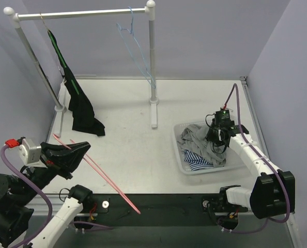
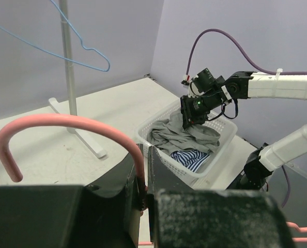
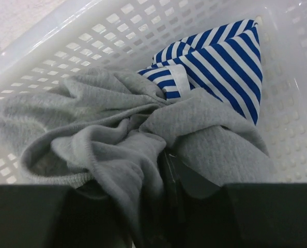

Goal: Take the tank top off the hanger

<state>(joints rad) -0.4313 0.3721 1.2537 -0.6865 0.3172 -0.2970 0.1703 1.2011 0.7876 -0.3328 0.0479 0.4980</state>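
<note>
Tank top [image 3: 107, 129] off the hanger, drop-off in the basket [image 1: 182, 168]
The left claw [image 2: 144, 175] is pinched narrow on the bare pink hanger [image 2: 65, 120] above the bench [image 1: 133, 103]. The grey tank top lies bunched around the right claw [image 3: 169, 170]; whether that claw grips it I cannot tell. The next move likely calls for releasing fully and lifting clear without snagging cloth.
</note>
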